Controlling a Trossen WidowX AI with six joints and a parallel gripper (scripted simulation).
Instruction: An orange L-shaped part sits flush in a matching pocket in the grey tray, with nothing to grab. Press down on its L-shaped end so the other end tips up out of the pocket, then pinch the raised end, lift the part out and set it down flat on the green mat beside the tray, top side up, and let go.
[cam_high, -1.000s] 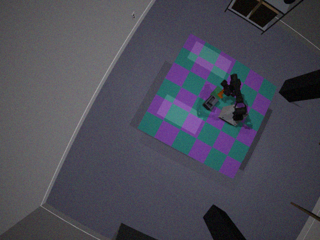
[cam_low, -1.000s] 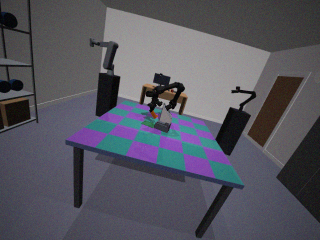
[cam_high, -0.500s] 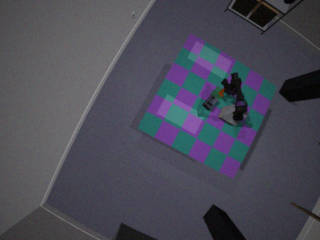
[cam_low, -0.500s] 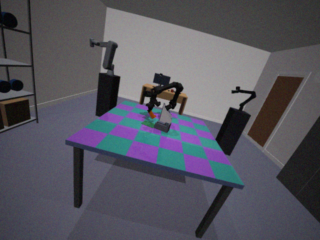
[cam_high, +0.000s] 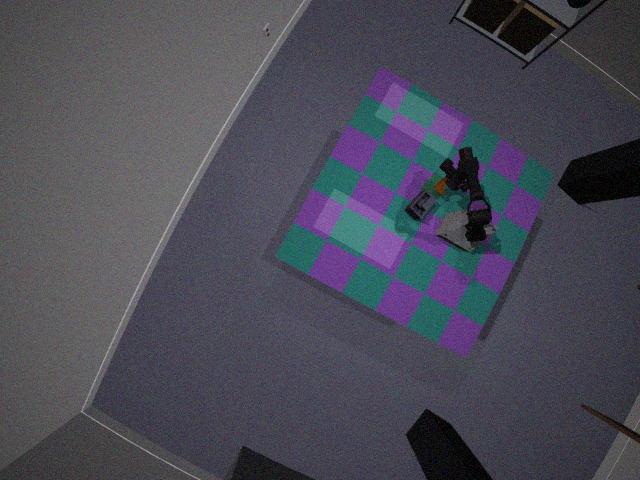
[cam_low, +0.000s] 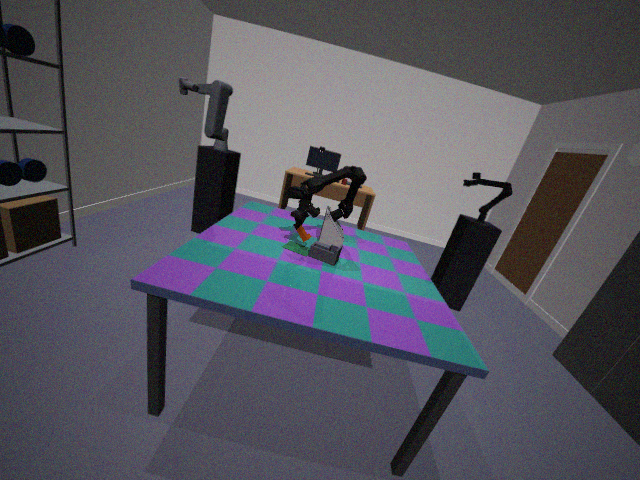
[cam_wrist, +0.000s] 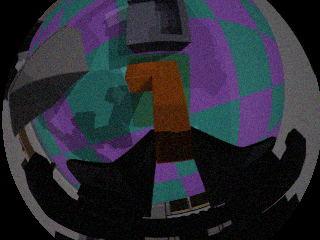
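The orange L-shaped part (cam_high: 440, 186) (cam_low: 303, 234) (cam_wrist: 171, 102) is out of the tray and hangs tilted in the air over the green mat, its L-shaped end lower and pointing toward the tray side. My gripper (cam_low: 298, 225) (cam_wrist: 171, 132) is shut on the part's straight end, one black finger on each side. The green mat (cam_high: 431, 181) (cam_low: 295, 248) (cam_wrist: 144, 116) lies flat beside the tray and is partly hidden behind the part in the wrist view. The grey tray (cam_high: 413, 212) (cam_low: 323, 255) (cam_wrist: 156, 46) stands on the table with its dark pocket empty.
A pale grey sloped plate (cam_high: 453, 230) (cam_low: 331, 229) (cam_wrist: 57, 55) stands near the arm's base, close to the tray. The table (cam_high: 333, 263) (cam_low: 289, 281) has a purple and teal checkered top. Other arms on black pedestals stand away from the table.
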